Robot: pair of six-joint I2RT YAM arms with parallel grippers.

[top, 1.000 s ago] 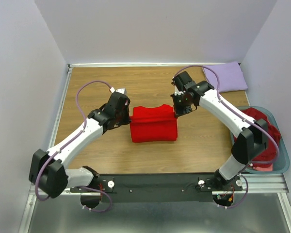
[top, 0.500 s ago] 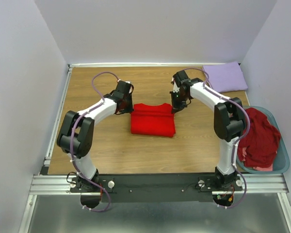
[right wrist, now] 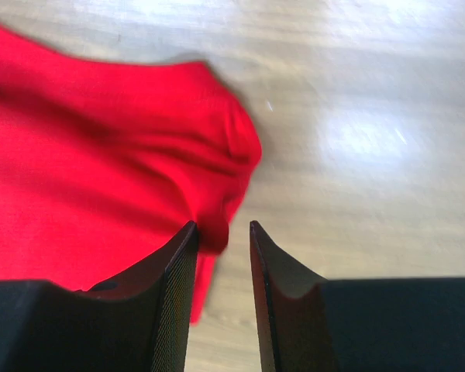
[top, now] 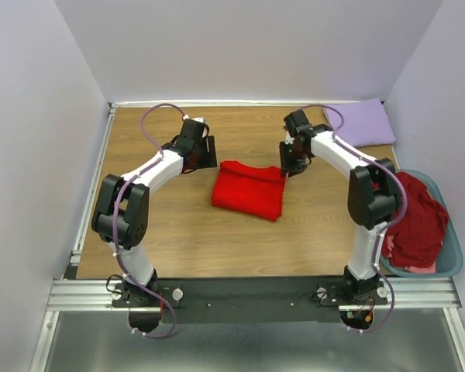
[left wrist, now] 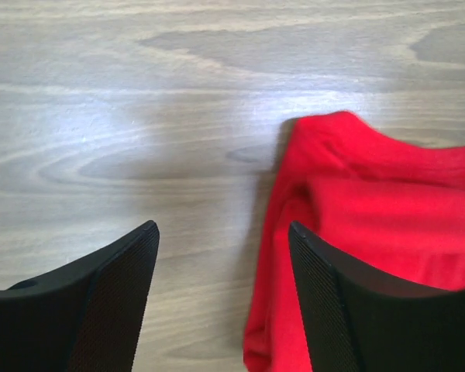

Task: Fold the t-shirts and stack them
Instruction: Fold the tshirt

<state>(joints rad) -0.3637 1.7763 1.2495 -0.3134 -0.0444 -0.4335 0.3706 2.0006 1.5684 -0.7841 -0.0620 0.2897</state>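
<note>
A bright red t-shirt (top: 249,190) lies folded on the wooden table (top: 170,232), slightly skewed. My left gripper (top: 209,153) stands open just off its far left corner. In the left wrist view the left gripper (left wrist: 223,232) has bare wood between its fingers (left wrist: 116,302), and the red shirt's (left wrist: 387,225) edge runs beside the right one. My right gripper (top: 289,164) is at the shirt's far right corner. In the right wrist view the right gripper (right wrist: 223,226) is partly open, and a loose corner of the red cloth (right wrist: 101,170) lies by the left fingertip.
A folded lavender t-shirt (top: 360,122) lies in the table's back right corner. A teal basket (top: 452,260) at the right edge holds darker maroon shirts (top: 415,217). Walls close off the table's left, back and right sides.
Both grippers were shut on the red shirt's far corners and have since opened and let go. The shirt has settled onto the table, skewed a little clockwise. The left gripper moved toward the back of the table.
</note>
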